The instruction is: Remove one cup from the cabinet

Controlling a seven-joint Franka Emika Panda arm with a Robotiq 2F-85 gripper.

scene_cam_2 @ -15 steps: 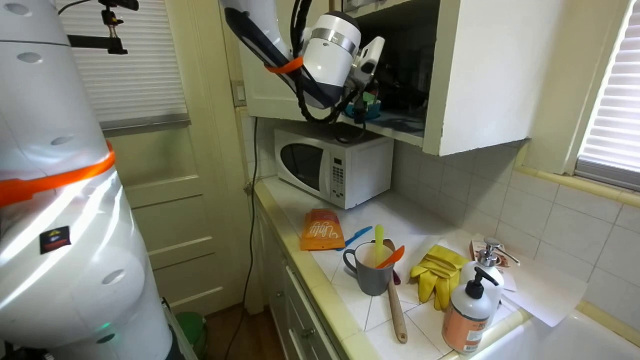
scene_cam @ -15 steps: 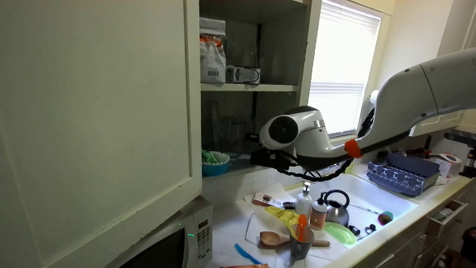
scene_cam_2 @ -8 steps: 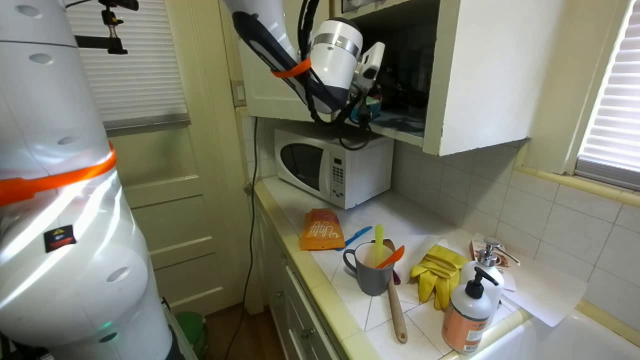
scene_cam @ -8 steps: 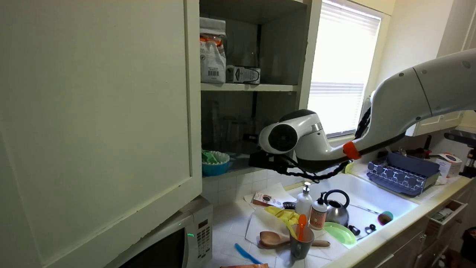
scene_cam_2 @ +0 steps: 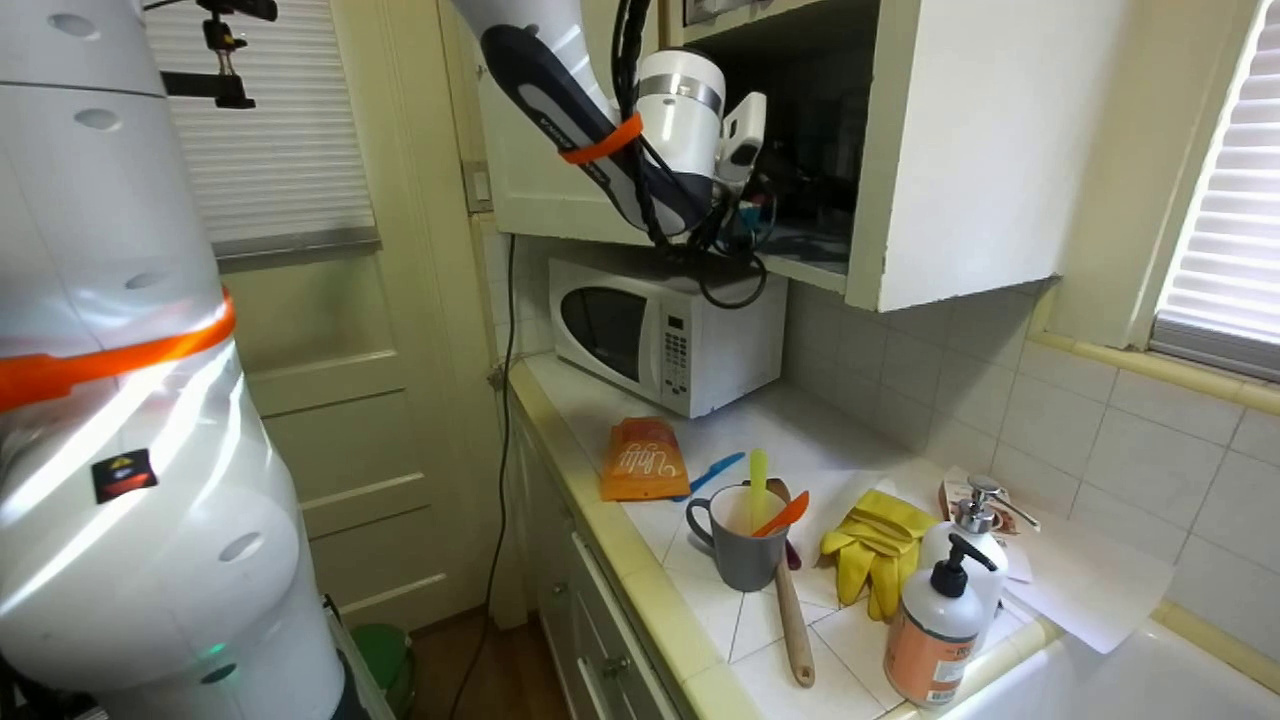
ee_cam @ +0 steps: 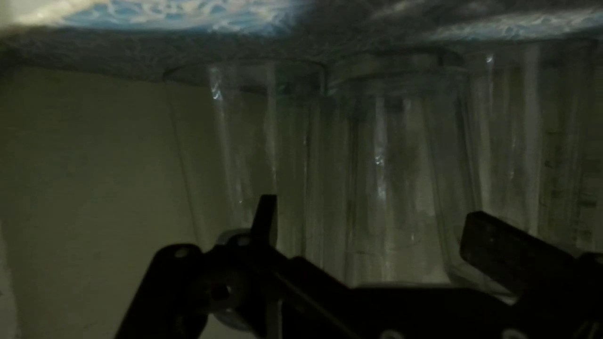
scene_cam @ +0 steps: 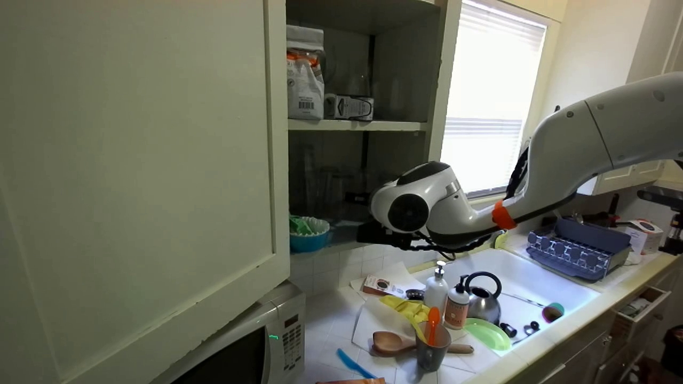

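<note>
Several clear cups stand in a row on the cabinet's lower shelf, which runs across the top of the wrist view. The middle cup shows in the gap of my gripper; a cup at left and a cup at right flank it. The jaws are wide apart, and whether either finger touches glass I cannot tell. In an exterior view the cups are faint inside the dark cabinet, beside the gripper's dark outline. From the opposite camera the cabinet's dark hides them.
A blue bowl sits at the front of the same shelf. Above are a bag and a small box. The wide cabinet door stands open. Below are the microwave, a grey mug and soap bottles.
The wrist and forearm have sunk lower in both exterior views. In one of them the wrist has also shifted towards the cabinet opening. The cabinet's contents look unmoved.
</note>
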